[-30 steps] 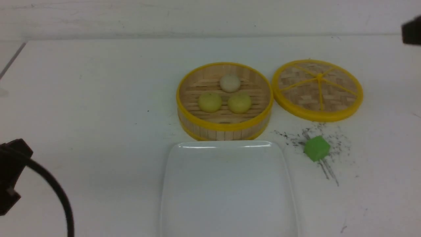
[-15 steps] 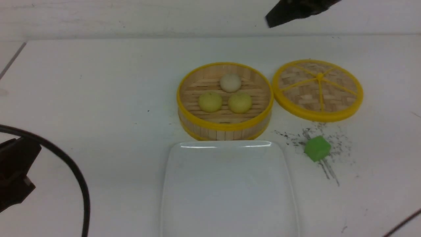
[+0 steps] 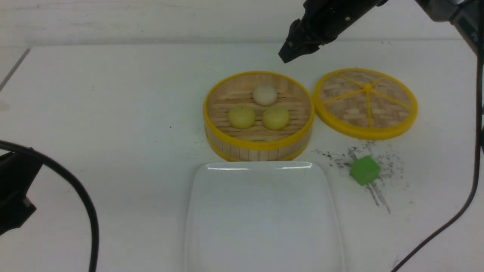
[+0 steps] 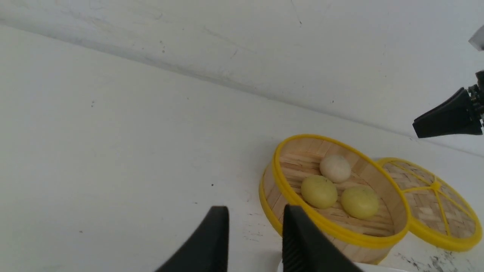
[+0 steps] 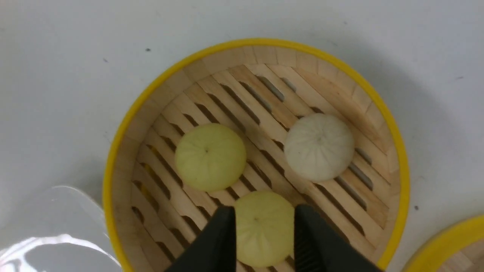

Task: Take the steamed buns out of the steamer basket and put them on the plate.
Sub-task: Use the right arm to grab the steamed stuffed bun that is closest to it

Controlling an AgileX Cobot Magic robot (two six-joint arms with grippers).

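On the right arm's housing, at the front view's top-right edge, a pale mark (image 3: pixel 473 36) is cut off and too small to read.

White table (image 3: pixel 113 113) fills the scene, matt and lightly scuffed, with scattered dark specks. A patch of black scratches and smudges lies around a green cube (image 3: pixel 364 170) near the plate's right corner. Behind the table stands a plain white wall (image 3: pixel 151 19), meeting it in a soft grey seam.

All three buns sit in the basket (image 3: pixel 257 145), near the table's middle. The off-white bun (image 3: pixel 264 95) is at the far side; two yellow buns (image 3: pixel 241 116) (image 3: pixel 276 118) lie side by side nearer the robot. They are small, smooth domes with faint pleats running to a dot on top. None touches the wall of the basket. The basket has pale slats, a slotted floor and yellow rims. Just in front of it lies the plate (image 3: pixel 261 211), glossy white, its far edge close under the basket's wall. A woven lid (image 3: pixel 365 102) with yellow spokes lies flat just right of the basket.

Right gripper (image 5: pixel 264 208) hangs above the basket's far side, fingers parted narrowly and holding nothing; its camera sees one yellow bun below, between them. Left gripper (image 4: pixel 256 207) is at the table's left, well apart from the basket, jaws narrowly parted with nothing between them. A black cable (image 3: pixel 85 204) loops beside the left arm.
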